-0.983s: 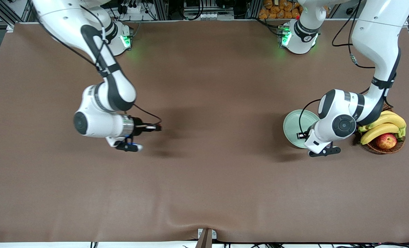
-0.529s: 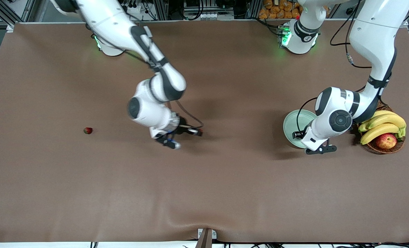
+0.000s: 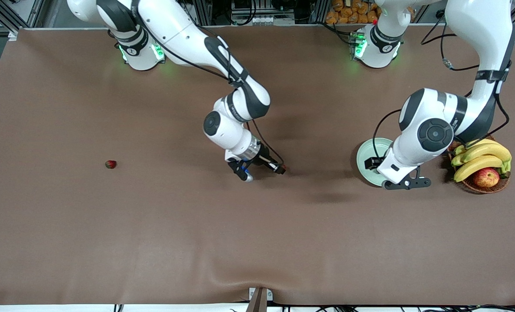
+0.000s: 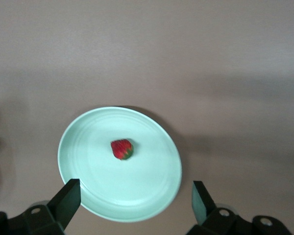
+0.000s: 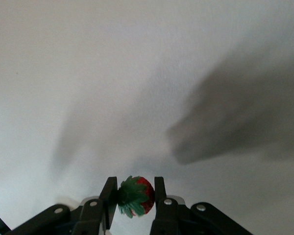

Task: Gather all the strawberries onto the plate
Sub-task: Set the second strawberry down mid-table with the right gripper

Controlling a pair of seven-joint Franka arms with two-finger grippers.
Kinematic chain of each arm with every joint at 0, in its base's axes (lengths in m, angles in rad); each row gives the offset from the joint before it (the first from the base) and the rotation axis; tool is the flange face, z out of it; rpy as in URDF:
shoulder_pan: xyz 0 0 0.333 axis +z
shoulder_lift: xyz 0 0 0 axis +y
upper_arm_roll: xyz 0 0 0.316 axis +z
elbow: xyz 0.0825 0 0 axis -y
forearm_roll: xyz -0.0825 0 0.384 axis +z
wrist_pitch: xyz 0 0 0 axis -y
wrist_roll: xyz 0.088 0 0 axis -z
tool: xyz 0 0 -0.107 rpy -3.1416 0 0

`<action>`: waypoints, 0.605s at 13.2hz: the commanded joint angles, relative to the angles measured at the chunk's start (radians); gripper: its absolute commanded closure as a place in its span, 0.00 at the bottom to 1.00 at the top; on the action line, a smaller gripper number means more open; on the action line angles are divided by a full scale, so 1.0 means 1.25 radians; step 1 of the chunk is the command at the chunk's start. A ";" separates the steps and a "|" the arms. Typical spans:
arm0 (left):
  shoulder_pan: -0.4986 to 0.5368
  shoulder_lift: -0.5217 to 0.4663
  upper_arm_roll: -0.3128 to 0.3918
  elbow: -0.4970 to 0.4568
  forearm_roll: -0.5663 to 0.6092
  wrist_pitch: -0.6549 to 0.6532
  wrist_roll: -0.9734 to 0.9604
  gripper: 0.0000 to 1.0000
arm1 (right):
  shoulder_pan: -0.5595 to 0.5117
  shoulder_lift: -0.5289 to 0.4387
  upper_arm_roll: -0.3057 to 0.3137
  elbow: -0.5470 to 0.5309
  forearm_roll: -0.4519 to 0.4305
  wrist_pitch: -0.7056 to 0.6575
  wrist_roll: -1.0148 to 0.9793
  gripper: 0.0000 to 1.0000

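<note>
The pale green plate (image 3: 364,157) lies toward the left arm's end of the table, partly hidden by the left arm. In the left wrist view the plate (image 4: 152,186) holds one strawberry (image 4: 122,149). My left gripper (image 3: 392,175) hangs over the plate's edge, open and empty (image 4: 134,201). My right gripper (image 3: 280,168) is over the middle of the table, shut on a second strawberry (image 5: 135,196) with its green top showing. A third strawberry (image 3: 110,164) lies on the table toward the right arm's end.
A brown wicker basket (image 3: 485,185) with bananas (image 3: 480,158) and a red-yellow apple (image 3: 486,177) stands beside the plate at the left arm's end. The brown table (image 3: 257,234) stretches wide between the grippers.
My right arm has swung from the right arm's end toward the table's middle with its strawberry, uncovering the strawberry on the table. My left arm has shifted slightly over the plate.
</note>
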 commanded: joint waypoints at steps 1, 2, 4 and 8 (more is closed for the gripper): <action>-0.001 0.002 -0.006 0.020 -0.034 -0.018 -0.001 0.00 | 0.026 0.042 -0.011 0.053 0.021 0.014 0.062 0.58; -0.002 0.005 -0.017 0.026 -0.045 -0.018 -0.004 0.00 | 0.032 0.047 -0.011 0.053 0.021 0.015 0.073 0.47; -0.004 0.011 -0.022 0.029 -0.069 -0.018 -0.008 0.00 | 0.041 0.053 -0.012 0.053 0.021 0.015 0.075 0.28; -0.005 0.011 -0.022 0.034 -0.072 -0.018 -0.013 0.00 | -0.003 0.022 -0.014 0.044 0.011 0.005 0.063 0.13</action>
